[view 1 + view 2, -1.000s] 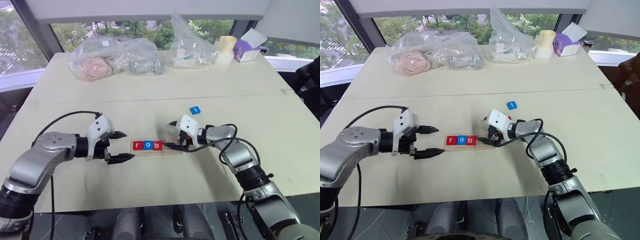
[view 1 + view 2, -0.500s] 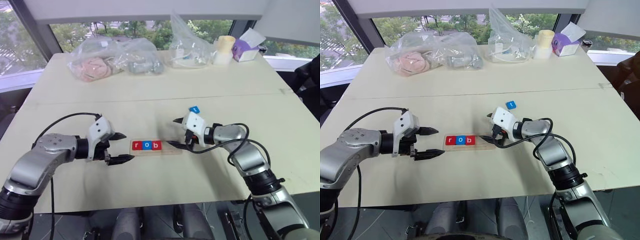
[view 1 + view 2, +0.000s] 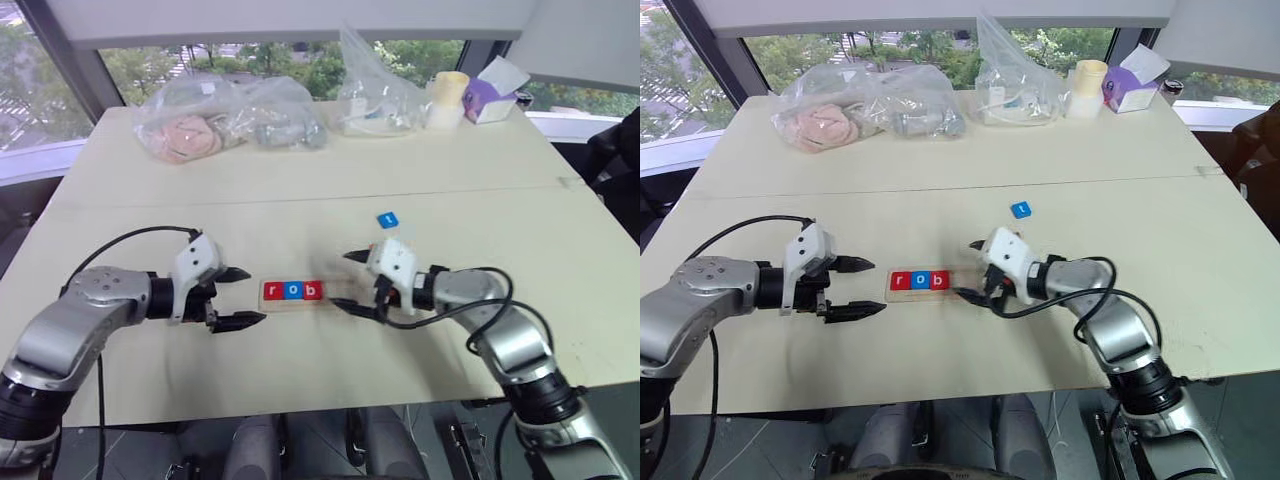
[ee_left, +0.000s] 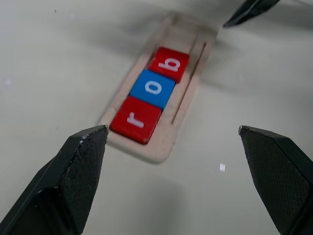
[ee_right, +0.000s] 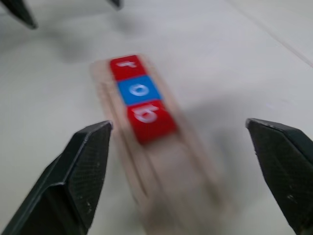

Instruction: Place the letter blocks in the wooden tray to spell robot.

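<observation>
Stock: long light-wood tray holding red-blue-red tiles r-o-b; small blue square tile at two o'clock, light, rigid, likely best pinched by opposite edges. Left gripper and right gripper gape wide, empty.

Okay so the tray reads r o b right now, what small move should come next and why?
Probably send the open right gripper toward the red o tile lying loose on the table beyond it. The wooden tray holds the red r, blue o and red b, with empty slot past the b. The second o comes next.
</observation>
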Available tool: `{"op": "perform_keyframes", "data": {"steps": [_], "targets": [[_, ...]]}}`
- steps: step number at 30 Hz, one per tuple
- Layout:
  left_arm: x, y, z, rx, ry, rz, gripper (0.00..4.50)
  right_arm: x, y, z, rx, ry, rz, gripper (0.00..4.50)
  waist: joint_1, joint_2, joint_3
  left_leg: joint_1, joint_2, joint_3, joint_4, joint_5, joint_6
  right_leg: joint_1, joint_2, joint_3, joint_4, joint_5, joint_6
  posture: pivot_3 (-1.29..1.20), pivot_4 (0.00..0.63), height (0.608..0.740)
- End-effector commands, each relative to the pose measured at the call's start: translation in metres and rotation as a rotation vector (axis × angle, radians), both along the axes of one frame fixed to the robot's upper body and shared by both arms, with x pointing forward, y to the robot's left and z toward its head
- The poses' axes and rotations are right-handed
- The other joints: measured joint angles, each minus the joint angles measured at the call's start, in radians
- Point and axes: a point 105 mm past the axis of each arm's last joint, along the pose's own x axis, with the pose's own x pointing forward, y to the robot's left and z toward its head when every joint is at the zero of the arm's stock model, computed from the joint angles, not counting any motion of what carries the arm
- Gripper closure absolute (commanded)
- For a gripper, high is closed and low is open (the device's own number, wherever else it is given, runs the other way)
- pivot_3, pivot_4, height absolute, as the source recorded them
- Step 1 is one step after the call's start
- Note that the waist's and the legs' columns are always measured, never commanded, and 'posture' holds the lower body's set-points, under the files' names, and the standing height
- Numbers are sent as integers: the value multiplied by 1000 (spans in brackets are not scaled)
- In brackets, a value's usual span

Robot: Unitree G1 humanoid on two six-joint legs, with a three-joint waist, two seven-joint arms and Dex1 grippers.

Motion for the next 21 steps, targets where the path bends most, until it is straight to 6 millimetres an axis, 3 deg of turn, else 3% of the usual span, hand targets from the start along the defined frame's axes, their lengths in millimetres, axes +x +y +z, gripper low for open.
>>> {"op": "perform_keyframes", "data": {"steps": [1, 7, 15, 19, 20, 21], "targets": [[0, 2, 8, -5, -34, 3, 0, 9, 10, 2, 3, -70, -1, 33, 2, 0, 0, 0, 0, 0, 0, 0, 0, 0, 0, 0, 0, 0, -1, 0, 150, 739], [-3, 0, 7, -11, -29, 10, 0, 26, 12, 0, 13, -100, -47, 33, 1, 0, 0, 0, 0, 0, 0, 0, 0, 0, 0, 0, 0, 1, -2, 0, 150, 739], [-3, 0, 6, -14, -30, 19, 0, 28, 10, -1, 0, -115, -39, 33, 1, 0, 0, 0, 0, 0, 0, 0, 0, 0, 0, 0, 0, 1, -2, 0, 150, 739], [-3, 0, 6, -15, -32, 20, 0, 27, 11, 9, 40, -132, -36, 33, 1, 0, 0, 0, 0, 0, 0, 0, 0, 0, 0, 0, 0, 1, -2, 0, 150, 739], [-3, 0, 7, -17, -32, 20, 0, 25, 12, 16, 77, -134, -31, 33, 2, 0, 0, 0, 0, 0, 0, 0, 0, 0, 0, 0, 0, 1, -2, 0, 150, 739], [-3, 0, 10, -27, -34, 19, 0, 27, 7, 39, 194, -121, -63, 33, 1, 0, 0, 0, 0, 0, 0, 0, 0, 0, 0, 0, 0, 1, -2, 0, 150, 739]]}}
